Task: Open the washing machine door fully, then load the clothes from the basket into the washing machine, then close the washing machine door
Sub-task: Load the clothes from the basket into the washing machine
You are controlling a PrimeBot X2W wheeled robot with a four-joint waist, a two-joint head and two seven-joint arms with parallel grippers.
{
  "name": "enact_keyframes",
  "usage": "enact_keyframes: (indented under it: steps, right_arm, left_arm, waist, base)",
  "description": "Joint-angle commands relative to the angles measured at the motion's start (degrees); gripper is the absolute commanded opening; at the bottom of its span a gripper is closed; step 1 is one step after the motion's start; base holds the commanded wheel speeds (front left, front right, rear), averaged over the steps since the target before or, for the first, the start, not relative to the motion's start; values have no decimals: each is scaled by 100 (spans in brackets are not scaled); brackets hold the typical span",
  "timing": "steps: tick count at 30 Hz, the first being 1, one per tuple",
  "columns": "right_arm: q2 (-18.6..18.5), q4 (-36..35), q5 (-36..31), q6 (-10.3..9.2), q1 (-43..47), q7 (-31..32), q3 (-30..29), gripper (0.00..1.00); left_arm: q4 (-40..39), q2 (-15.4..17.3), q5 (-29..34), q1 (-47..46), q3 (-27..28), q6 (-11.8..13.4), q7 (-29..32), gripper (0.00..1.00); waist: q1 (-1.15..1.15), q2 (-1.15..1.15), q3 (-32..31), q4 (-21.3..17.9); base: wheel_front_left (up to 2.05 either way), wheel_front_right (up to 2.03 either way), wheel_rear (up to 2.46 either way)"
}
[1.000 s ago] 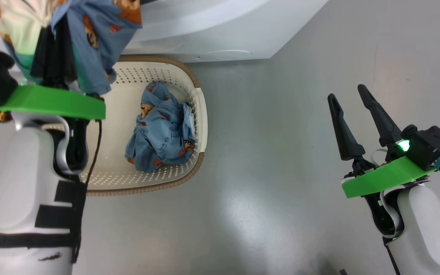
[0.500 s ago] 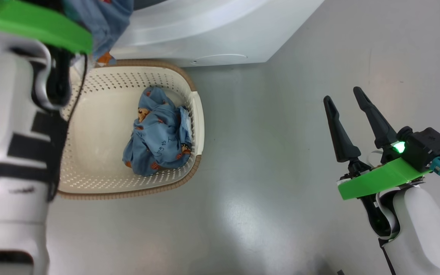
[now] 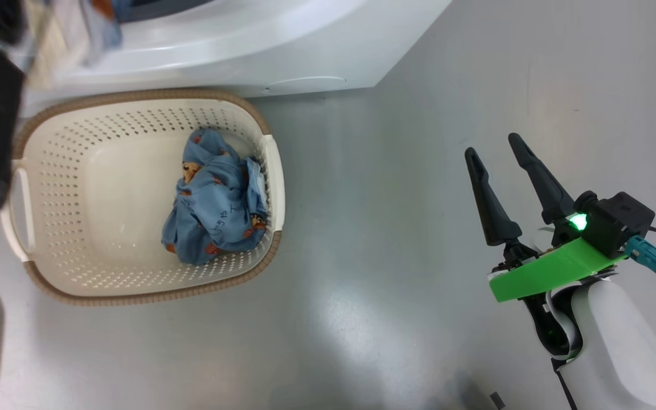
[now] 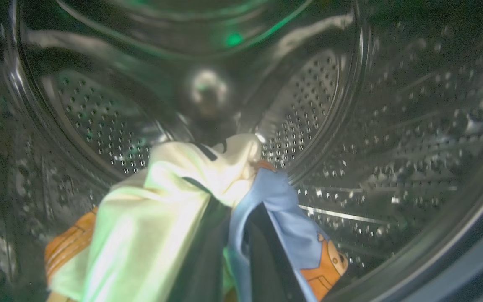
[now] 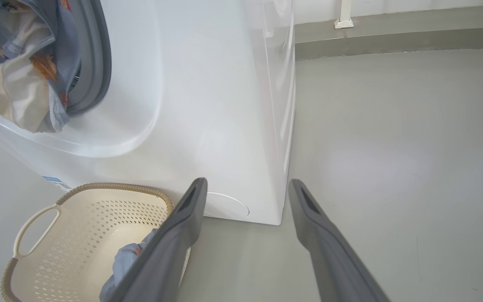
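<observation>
My left gripper (image 4: 235, 218) is shut on a bundle of the clothes (image 4: 162, 218), cream and light-blue cloth, held inside the steel drum (image 4: 392, 126) of the washing machine (image 5: 208, 105). In the right wrist view that bundle (image 5: 19, 96) hangs at the grey gasket (image 5: 97, 54). Another blue piece of the clothes (image 3: 214, 205) lies in the cream basket (image 3: 134, 97) on the floor in front of the machine (image 3: 248, 51). My right gripper (image 3: 493, 147) stands open and holds nothing, well to the right of the basket. The washing machine door is out of view.
Grey floor (image 3: 390, 228) spreads between the basket and my right arm. The basket (image 5: 78, 235) sits close against the machine's front lower edge. A grey skirting (image 5: 392, 37) runs along the far wall behind the machine.
My left arm has carried the held clothes up and forward, away from above the basket and into the drum opening. The head camera has shifted. The right gripper has kept its pose.
</observation>
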Motion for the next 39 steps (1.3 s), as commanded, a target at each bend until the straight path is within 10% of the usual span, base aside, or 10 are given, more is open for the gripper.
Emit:
enact_keyframes:
  steps: [1,14,16,17,39]
  right_arm:
    - [40,-111,22,9,58,-27,140,100]
    - [110,-101,32,9,-41,-27,194,100]
    - [115,-97,36,9,-45,-27,199,100]
    - [117,-93,38,9,-47,-27,206,100]
    - [62,-85,38,9,-27,-27,127,100]
  left_arm:
    - [-375,328,203,-276,237,5,-48,0]
    - [-960,66,1108,234,1181,0,-50,0]
    - [-626,44,1213,262,1057,-6,-50,80]
    - [-440,26,1222,262,1004,-8,-51,100]
    - [-191,-15,705,668,822,-13,-51,100]
  waist:
    - [0,0,52,-53]
    - [0,0,162,-116]
    - [0,0,162,-111]
    - [0,0,158,-110]
    - [0,0,18,4]
  base:
    - [0,0,0]
    - [0,0,0]
    - [0,0,0]
    - [0,0,0]
    - [0,0,0]
